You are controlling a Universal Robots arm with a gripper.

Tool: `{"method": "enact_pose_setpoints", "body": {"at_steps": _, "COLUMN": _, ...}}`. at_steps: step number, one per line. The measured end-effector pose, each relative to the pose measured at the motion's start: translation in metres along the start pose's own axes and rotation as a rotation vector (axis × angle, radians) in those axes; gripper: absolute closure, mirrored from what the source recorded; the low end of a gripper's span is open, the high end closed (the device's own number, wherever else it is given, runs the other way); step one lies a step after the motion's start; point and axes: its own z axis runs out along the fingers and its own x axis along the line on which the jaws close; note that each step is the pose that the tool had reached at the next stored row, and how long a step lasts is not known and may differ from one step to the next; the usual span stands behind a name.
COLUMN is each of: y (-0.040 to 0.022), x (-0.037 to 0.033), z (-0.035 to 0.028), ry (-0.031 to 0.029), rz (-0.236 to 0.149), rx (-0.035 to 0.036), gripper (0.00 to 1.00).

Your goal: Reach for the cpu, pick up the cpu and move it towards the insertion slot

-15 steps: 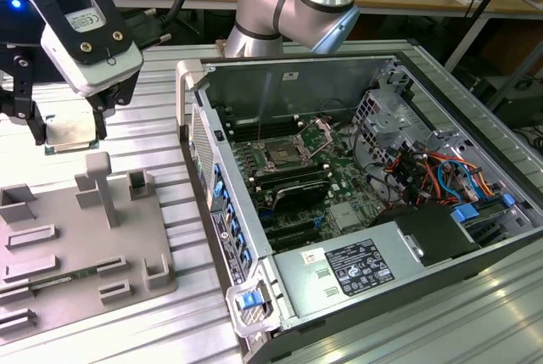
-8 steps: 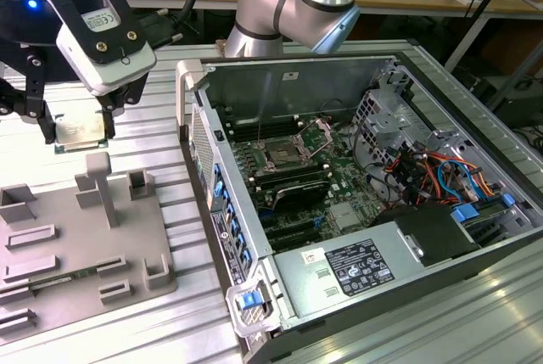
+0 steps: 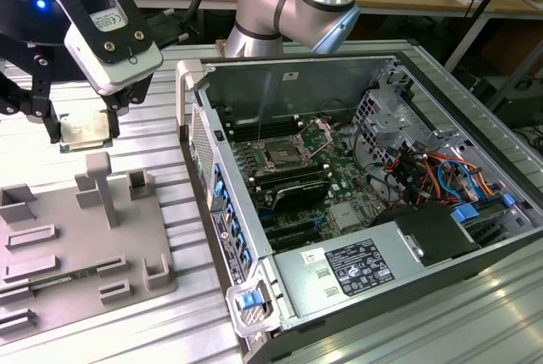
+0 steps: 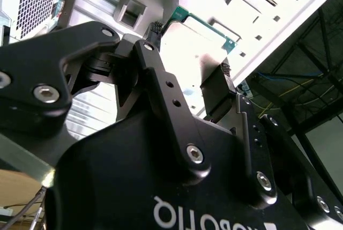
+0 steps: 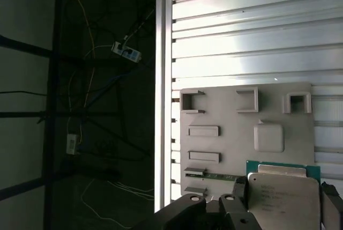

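Exterior view: the pincer (image 3: 79, 126) is clamped on the cpu (image 3: 85, 132), holding it up at the exterior view's left, about over the far edge of the grey tray (image 3: 51, 207). So the reach and pick-up look done to me. The insertion slot (image 3: 284, 154) sits well apart, down inside the open computer case (image 3: 280, 84), so the carry over looks barely begun. The case's side wall (image 3: 199, 126) stands between the two.

Second wrist view: the fingers (image 4: 214, 88) pinch the cpu (image 4: 190, 39) on opposite edges, green rim showing.

First wrist view: the cpu (image 5: 284, 198) hangs over a corner of the grey tray (image 5: 230, 133), with the slatted tabletop (image 5: 241, 31) beyond.
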Motion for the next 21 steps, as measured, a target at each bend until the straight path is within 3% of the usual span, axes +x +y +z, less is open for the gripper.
{"method": "enact_pose_setpoints", "body": {"at_steps": 21, "y": -0.0003, "x": -0.0168, "z": -0.0003, "ry": 0.0001, "rz": 0.0, "rx": 0.0, "gripper": 0.45}}
